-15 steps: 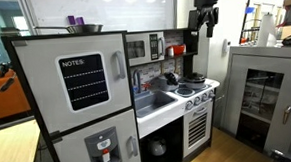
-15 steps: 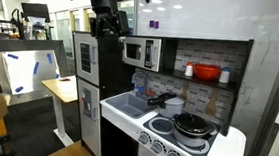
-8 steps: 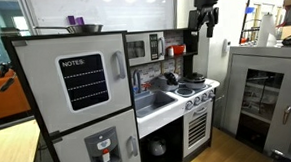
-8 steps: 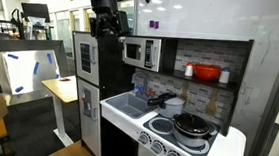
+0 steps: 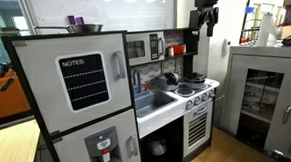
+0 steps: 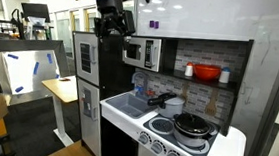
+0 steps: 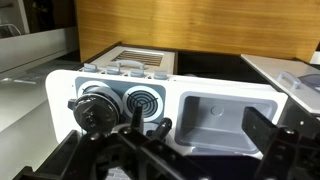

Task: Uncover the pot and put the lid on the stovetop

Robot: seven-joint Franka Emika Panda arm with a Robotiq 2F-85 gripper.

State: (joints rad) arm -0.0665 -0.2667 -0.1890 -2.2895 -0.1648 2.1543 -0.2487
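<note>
The small silver-grey pot (image 6: 191, 125) stands on the white stovetop (image 6: 224, 147) with its lid on. In the wrist view the pot (image 7: 95, 112) sits on the stovetop (image 7: 62, 88) beside a bare black burner ring (image 7: 145, 101). My gripper (image 6: 113, 26) hangs open and empty high above the toy kitchen, well up and to the sink side of the pot. It also shows near the top edge in an exterior view (image 5: 204, 20). In the wrist view its dark fingers (image 7: 200, 127) frame the sink, apart from the pot.
A grey sink basin (image 7: 222, 116) lies next to the stove. A microwave (image 6: 139, 53) and a shelf with a red bowl (image 6: 206, 72) sit under the overhang. A toy fridge (image 5: 76, 95) carries a steel pan (image 5: 84, 28). A grey cabinet (image 5: 266, 85) stands beside the kitchen.
The gripper has shifted slightly sideways toward the stove side, staying high. The pot and lid have not moved.
</note>
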